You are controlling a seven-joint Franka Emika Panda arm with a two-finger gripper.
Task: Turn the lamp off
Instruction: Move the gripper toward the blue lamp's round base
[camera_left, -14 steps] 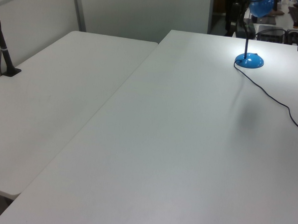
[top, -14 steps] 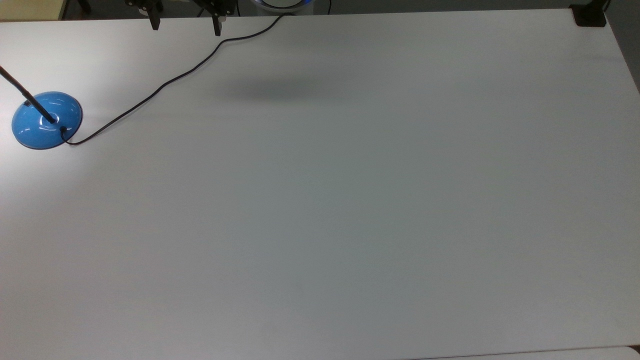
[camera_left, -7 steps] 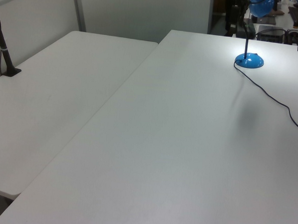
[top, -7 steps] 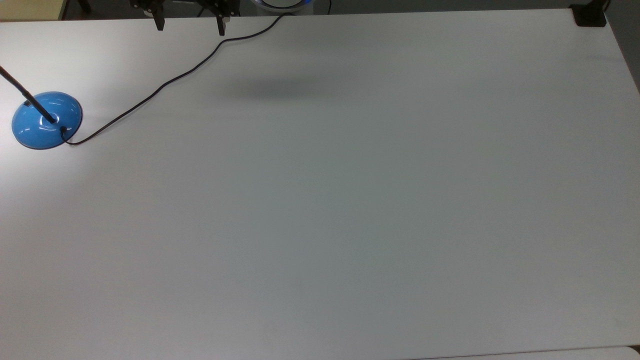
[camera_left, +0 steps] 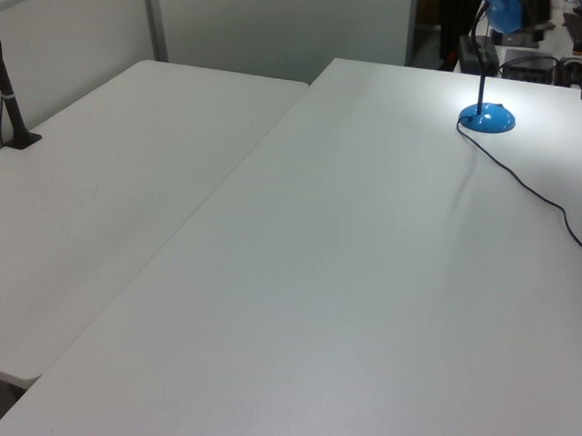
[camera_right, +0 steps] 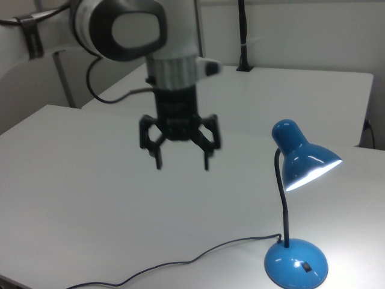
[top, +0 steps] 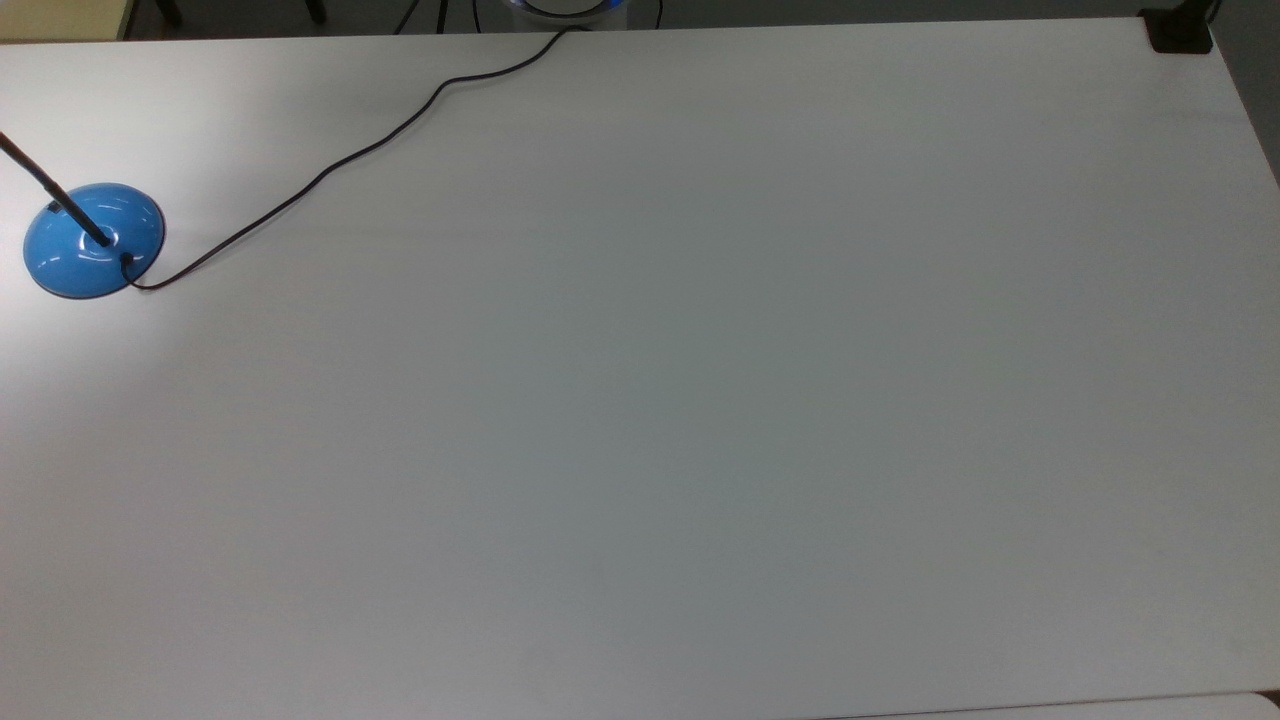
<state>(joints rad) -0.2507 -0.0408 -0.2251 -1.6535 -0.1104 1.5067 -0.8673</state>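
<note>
The lamp has a glossy blue dome base [top: 93,240] at the top view's left edge, with a thin black stem slanting off the frame. The right view shows its base [camera_right: 296,265] carrying a small black switch [camera_right: 307,265], and its blue shade [camera_right: 301,153] glowing white inside. A bright patch lies on the table around the base [camera_left: 488,117] in the left view. A long black cord [top: 330,170] runs from the base to the table's far edge. My gripper [camera_right: 183,164] hangs open and empty well above the table, to the right view's left of the shade and apart from it.
The lamp stands on a wide white table [top: 700,400]. A black clamp [top: 1180,30] sits at the top view's upper right corner. A second white table [camera_left: 98,179] adjoins on the left view's left, with a black post [camera_left: 9,96] on it.
In the top view the gripper's fingers have slid out past the upper edge. Their shadow on the table has gone. The lamp and cord have not moved.
</note>
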